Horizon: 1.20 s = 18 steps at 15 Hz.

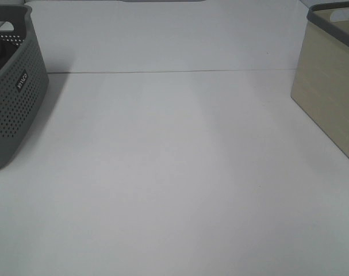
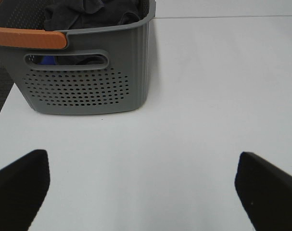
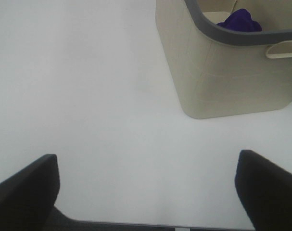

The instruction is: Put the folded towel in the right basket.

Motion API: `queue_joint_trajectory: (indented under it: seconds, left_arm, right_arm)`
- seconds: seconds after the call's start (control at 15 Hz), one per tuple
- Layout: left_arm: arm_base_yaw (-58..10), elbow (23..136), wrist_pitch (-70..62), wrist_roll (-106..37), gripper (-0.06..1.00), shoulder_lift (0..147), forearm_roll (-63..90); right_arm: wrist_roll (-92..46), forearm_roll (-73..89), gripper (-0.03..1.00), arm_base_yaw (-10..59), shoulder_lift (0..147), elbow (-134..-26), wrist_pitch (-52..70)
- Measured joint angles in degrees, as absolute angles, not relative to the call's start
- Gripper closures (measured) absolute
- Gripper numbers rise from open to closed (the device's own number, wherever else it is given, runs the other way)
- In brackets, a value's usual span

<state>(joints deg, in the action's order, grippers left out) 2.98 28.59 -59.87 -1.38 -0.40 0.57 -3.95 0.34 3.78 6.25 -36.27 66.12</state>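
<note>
The right basket (image 1: 329,86) is beige with a grey rim and stands at the table's right edge; it also shows in the right wrist view (image 3: 227,72). A purple cloth (image 3: 240,21) lies inside it, bunched up. No towel lies on the table. My right gripper (image 3: 148,187) is open and empty over the table, short of the beige basket. My left gripper (image 2: 143,185) is open and empty, facing the grey basket (image 2: 83,82). Neither gripper shows in the exterior high view.
The grey perforated basket (image 1: 10,92) stands at the table's left edge, with an orange handle (image 2: 28,37) and dark grey cloths (image 2: 93,12) inside. A bit of blue (image 2: 48,60) shows through its handle slot. The white table (image 1: 174,172) lies between the baskets.
</note>
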Motion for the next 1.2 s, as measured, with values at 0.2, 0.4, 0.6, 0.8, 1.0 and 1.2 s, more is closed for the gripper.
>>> queue_joint_trajectory:
  seconds: [0.2, 0.4, 0.6, 0.8, 1.0, 1.2]
  left_arm:
    - [2.98, 28.59, -59.87, -1.38, -0.05, -0.40, 0.57]
    - [2.98, 28.59, -59.87, -1.38, -0.05, -0.40, 0.57]
    - [2.98, 28.59, -59.87, -1.38, -0.05, -0.40, 0.57]
    - [2.98, 28.59, -59.87, -1.38, -0.05, -0.40, 0.57]
    - [2.98, 28.59, -59.87, -1.38, -0.05, -0.40, 0.57]
    - [2.98, 28.59, -59.87, -1.38, -0.05, -0.40, 0.57]
  right_arm:
    - [-2.58, 0.57, 0.01, 3.78, -0.17, -28.19, 66.00]
    - [-1.83, 0.57, 0.01, 3.78, -0.23, -26.30, 63.94]
    - [-1.83, 0.57, 0.01, 3.78, -0.23, -26.18, 63.37]
    - [-1.83, 0.57, 0.01, 3.78, -0.23, -26.18, 63.37]
    - [-1.83, 0.57, 0.01, 3.78, -0.23, -26.18, 63.37]
    - [-1.83, 0.57, 0.01, 3.78, -0.23, -26.18, 63.37]
